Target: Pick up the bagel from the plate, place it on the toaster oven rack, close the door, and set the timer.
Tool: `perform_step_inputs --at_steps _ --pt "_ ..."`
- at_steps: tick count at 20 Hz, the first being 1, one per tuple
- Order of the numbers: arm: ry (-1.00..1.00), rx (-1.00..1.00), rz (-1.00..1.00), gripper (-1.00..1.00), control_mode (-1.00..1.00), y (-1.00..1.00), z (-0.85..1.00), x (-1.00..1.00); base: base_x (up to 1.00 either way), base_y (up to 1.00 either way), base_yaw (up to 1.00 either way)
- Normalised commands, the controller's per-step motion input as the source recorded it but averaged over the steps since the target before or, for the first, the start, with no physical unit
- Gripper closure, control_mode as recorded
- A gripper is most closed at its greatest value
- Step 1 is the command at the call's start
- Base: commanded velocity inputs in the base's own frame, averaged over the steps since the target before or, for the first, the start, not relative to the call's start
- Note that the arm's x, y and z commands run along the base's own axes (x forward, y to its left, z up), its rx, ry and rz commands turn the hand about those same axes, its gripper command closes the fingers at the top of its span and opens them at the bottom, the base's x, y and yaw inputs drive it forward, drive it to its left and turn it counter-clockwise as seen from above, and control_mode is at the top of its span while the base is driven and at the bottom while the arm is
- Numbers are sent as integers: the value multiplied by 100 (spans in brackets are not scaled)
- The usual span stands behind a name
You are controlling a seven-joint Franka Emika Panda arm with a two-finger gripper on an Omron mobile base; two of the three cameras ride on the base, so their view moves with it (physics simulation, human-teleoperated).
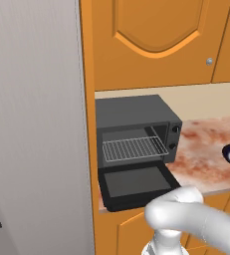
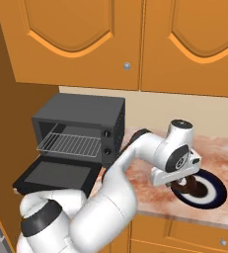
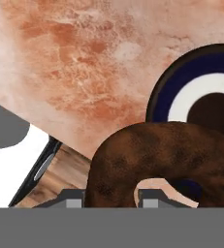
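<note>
Right base view has the black toaster oven [image 2: 81, 126] sitting at the left end of the marbled countertop [image 2: 145, 190], tucked under the orange cabinets [image 2: 135, 39]. Its door [image 2: 56, 174] is dropped flat open toward the front edge of the counter, and the toaster oven rack [image 2: 70, 144] inside is bare, so there's clear room in the cavity above it. Between the oven and the plate [image 2: 211, 190] there's an open stretch of counter. The plate sits well to the right, close to the counter's front edge, and the gripper [image 2: 182, 184] is down over it. In the hand view the bagel [image 3: 167, 160] is right up against the fingertips [image 3: 72, 198], one on its outer edge and one in the centre hole, so the claw is only partly closed, pinching the bagel's ring. The bagel is over the plate; can't tell whether it's touching it.
</note>
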Motion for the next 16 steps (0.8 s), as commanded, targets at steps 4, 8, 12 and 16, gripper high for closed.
perform_step_inputs --at_steps 4,8,12,16 --pt "0 0 15 100 -100 100 43 -56 0 0 0" --pt "0 0 18 100 -100 100 33 -49 0 0 0" --pt "0 0 19 100 -100 100 36 -35 0 0 0" --pt "0 0 18 100 -100 97 44 -7 0 0 0"
